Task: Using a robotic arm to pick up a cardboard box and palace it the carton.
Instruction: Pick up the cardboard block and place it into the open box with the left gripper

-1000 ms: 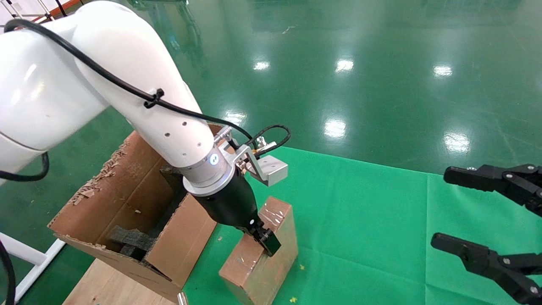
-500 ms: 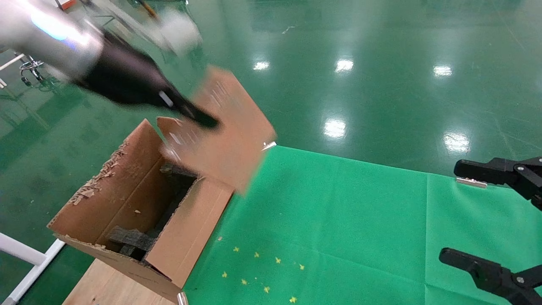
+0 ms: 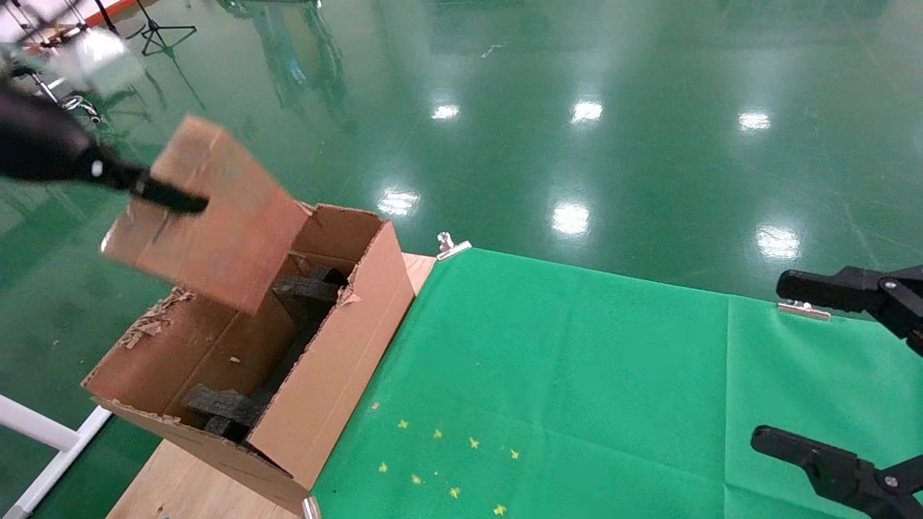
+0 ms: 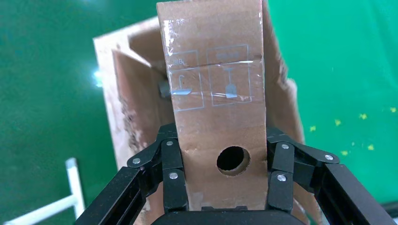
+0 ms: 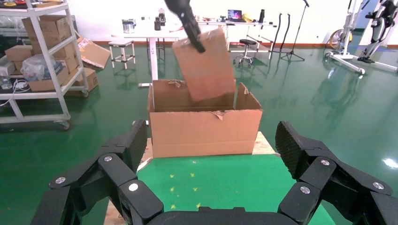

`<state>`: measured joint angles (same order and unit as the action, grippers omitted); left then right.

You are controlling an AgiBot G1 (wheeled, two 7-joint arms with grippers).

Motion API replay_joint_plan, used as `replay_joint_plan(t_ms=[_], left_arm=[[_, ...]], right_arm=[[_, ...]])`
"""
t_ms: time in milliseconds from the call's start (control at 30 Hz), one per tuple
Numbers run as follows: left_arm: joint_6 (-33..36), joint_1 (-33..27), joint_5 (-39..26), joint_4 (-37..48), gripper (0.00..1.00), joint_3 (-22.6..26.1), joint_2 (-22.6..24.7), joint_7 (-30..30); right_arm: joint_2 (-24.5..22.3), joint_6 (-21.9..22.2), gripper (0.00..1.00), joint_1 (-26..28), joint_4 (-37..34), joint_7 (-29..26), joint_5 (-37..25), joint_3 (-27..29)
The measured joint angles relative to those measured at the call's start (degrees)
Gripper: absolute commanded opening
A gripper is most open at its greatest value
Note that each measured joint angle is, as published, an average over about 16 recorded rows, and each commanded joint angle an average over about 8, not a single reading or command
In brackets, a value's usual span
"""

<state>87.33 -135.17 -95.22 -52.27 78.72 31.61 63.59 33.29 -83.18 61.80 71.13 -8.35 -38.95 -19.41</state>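
The left gripper carries the cardboard box in the air above the carton, the box tilted and hanging out ahead of the jaws. The step in hand looks to be the lowering — getting the box down through the opening without catching the ragged flaps. To do it well, I would bring the box squarely over the open cavity first, with its free end, the one farthest from the jaws, pointing down into the gap between the carton walls, and only then descend. The dark foam pieces lie directly below the box's path, so the descent should be slow and the release low, letting the box settle on the foam rather than drop and bounce out.

In the left wrist view the jaws are closed partway onto the box's two long edges, one finger pressing each side, level with the round hole in its face; the taped end of the box reaches well beyond the fingertips. The grip looks firm, with no gap visible between pads and cardboard.

The right gripper waits idle over the green-covered desk, well apart from the carton — its jaws spread wide and holding nothing.
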Motion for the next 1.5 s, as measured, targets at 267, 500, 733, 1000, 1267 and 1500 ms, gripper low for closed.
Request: replay_joint_plan(t_ms=[267, 500, 733, 1000, 1267, 1500], left_arm=[[-6.10, 7.23, 0.57, 14.19, 0.00, 2.17, 0.18, -12.49], [-12.35, 12.75, 0.60, 26.60, 0.00, 2.95, 3.80, -21.02], [-17.89, 16.93, 1.82, 36.85, 0.00, 2.48, 8.02, -26.41], [-23.51, 21.95, 3.62, 45.12, 0.00, 1.49, 12.50, -27.82], [-29.86, 27.83, 4.79, 49.64, 0.00, 0.77, 15.72, -26.85], [-33.11, 31.77, 6.11, 50.93, 0.00, -0.12, 16.96, -26.55]], right_arm=[[0.00, 0.00, 1.00, 0.00, 0.00, 0.00, 0.00, 0.00], [0.00, 0.00, 1.00, 0.00, 0.00, 0.00, 0.00, 0.00], [0.00, 0.00, 1.00, 0.00, 0.00, 0.00, 0.00, 0.00], [0.00, 0.00, 1.00, 0.00, 0.00, 0.00, 0.00, -0.01], [0.00, 0.00, 1.00, 0.00, 0.00, 0.00, 0.01, -0.01], [0.00, 0.00, 1.00, 0.00, 0.00, 0.00, 0.01, -0.01]])
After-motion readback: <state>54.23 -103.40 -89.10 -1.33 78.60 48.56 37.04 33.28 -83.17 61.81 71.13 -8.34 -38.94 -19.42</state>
